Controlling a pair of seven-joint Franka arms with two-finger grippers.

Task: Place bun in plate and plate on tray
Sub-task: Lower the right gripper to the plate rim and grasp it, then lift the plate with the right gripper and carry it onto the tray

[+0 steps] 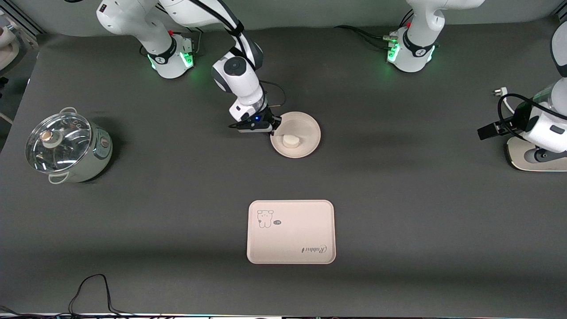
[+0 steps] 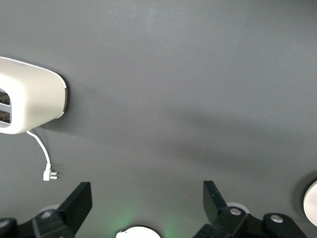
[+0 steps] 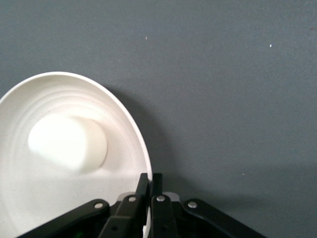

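Note:
The bun (image 1: 290, 141) lies in the round cream plate (image 1: 310, 124) on the table's middle, toward the robots' bases. My right gripper (image 1: 273, 129) is shut on the plate's rim on the side toward the right arm's end. In the right wrist view the fingers (image 3: 143, 184) pinch the rim of the plate (image 3: 59, 213), and the bun (image 3: 67, 144) rests inside. The tray (image 1: 291, 231) lies nearer to the front camera than the plate and holds nothing. My left gripper (image 1: 485, 131) waits open and empty over the left arm's end of the table; it also shows in the left wrist view (image 2: 147, 201).
A pot with a glass lid (image 1: 66, 146) stands at the right arm's end. A white appliance (image 1: 536, 157) with a cord and plug (image 1: 498, 92) stands at the left arm's end; it also shows in the left wrist view (image 2: 29, 101). A black cable (image 1: 88, 288) lies at the front edge.

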